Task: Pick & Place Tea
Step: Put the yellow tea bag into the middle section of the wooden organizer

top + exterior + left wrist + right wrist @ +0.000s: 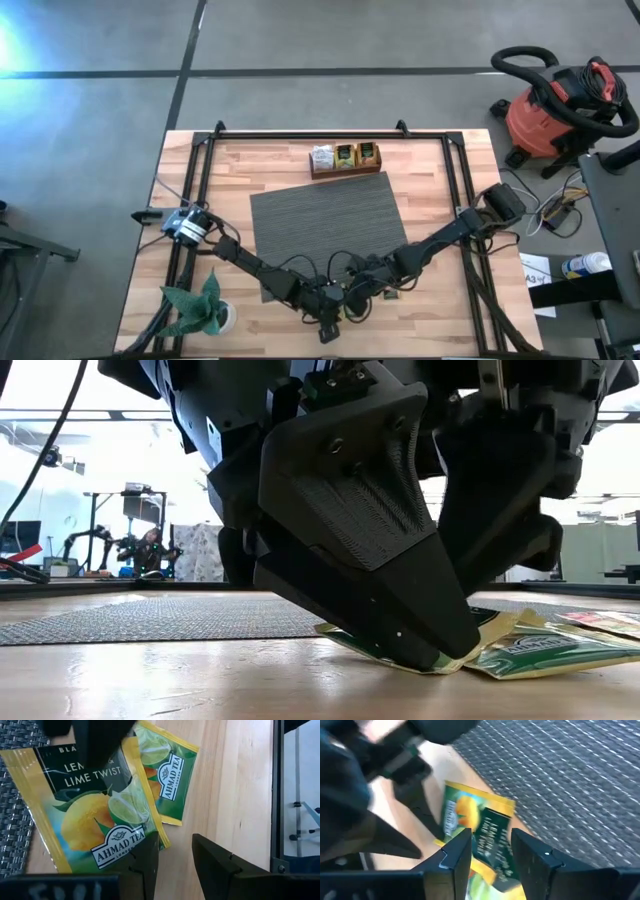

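At table's near edge, beside grey mat (328,232): left gripper (172,862) and right gripper (490,847) both parted, over tea packets (97,815) (overlapping, yellow and green), none clamped.

I see left hand (175,852) open over bench (235,785); one finger (145,862) on yellow packet (85,815), green packet (167,775) beneath.

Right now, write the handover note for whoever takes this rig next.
Left claw: open, low at the near table edge, by the lemon-lime packet.
Right claw: open, right beside it, over a green-and-yellow packet.
Tea: at least two packets lie on the wood by the grey mat's near edge; a second green packet sits partly under the lemon-lime one. Three more stand in the wooden holder at the far side.
Done: three placed.
Left: loose packets, none gripped yet.
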